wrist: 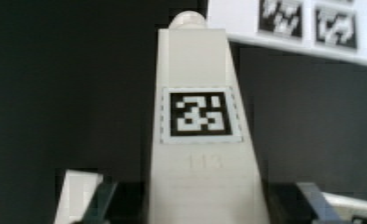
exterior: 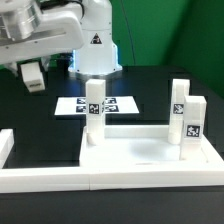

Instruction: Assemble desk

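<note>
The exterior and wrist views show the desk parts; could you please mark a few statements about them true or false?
1. Three legs stand upright at the tabletop. True.
2. The marker board lies in front of the tabletop. False: it lies behind it.
3. In the wrist view, a fourth leg sits between the fingers of the gripper. True.
4. That leg bears no tag. False: it shows a black-and-white tag.
5. Two upright legs stand at the exterior view's left. False: one is there, two are at the right.
</note>
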Tool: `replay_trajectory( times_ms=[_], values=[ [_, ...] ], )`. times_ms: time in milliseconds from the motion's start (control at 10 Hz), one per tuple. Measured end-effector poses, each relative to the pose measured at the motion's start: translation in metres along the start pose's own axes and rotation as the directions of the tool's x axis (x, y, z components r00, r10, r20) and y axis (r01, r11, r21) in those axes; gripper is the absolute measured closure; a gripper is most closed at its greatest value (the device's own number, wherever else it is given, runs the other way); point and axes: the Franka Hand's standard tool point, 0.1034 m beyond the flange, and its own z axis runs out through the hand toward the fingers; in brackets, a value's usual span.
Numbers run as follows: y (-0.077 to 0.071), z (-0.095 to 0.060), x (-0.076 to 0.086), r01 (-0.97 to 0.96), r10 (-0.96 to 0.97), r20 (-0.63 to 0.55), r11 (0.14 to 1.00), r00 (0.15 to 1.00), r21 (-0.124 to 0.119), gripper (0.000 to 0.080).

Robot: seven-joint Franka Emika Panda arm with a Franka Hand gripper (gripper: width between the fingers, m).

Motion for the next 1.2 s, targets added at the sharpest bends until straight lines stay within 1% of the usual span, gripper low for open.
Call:
replay_trajectory(
  times_ms=[100,200,300,400,500,600,700,800,900,1000,1200],
  values=[
    [0.002,-0.004,0.005,0.002,-0.003,-0.074,1.0,0.997,-0.01,0.0509],
    [0.003,-0.004,0.005,0.001,-0.003,-0.112,1.0,0.994,-0.017,0.0509],
    [0.003,-0.008,0.01,-0.01,0.005,-0.183,1.0,0.983,-0.026,0.0509],
    [-0.007,-0.025,0.023,-0.022,0.01,-0.251,0.999,0.968,-0.046,0.0509],
    [-0.024,-0.049,0.039,0.006,-0.035,-0.326,0.996,0.945,-0.091,0.0509],
    [-0.029,-0.069,0.046,-0.009,-0.037,-0.425,0.994,0.904,-0.105,0.0509],
    [-0.033,-0.082,0.045,-0.013,-0.043,-0.471,0.993,0.881,-0.114,0.0509],
    [-0.035,-0.1,0.05,-0.01,-0.077,-0.559,0.988,0.825,-0.151,0.0509],
    [-0.029,-0.097,0.049,-0.027,-0.088,-0.639,0.986,0.764,-0.167,0.0509],
    [-0.026,-0.089,0.045,-0.038,-0.08,-0.654,0.985,0.752,-0.165,0.0509],
    [-0.027,-0.089,0.046,-0.035,-0.082,-0.65,0.986,0.756,-0.165,0.0509]
  ],
)
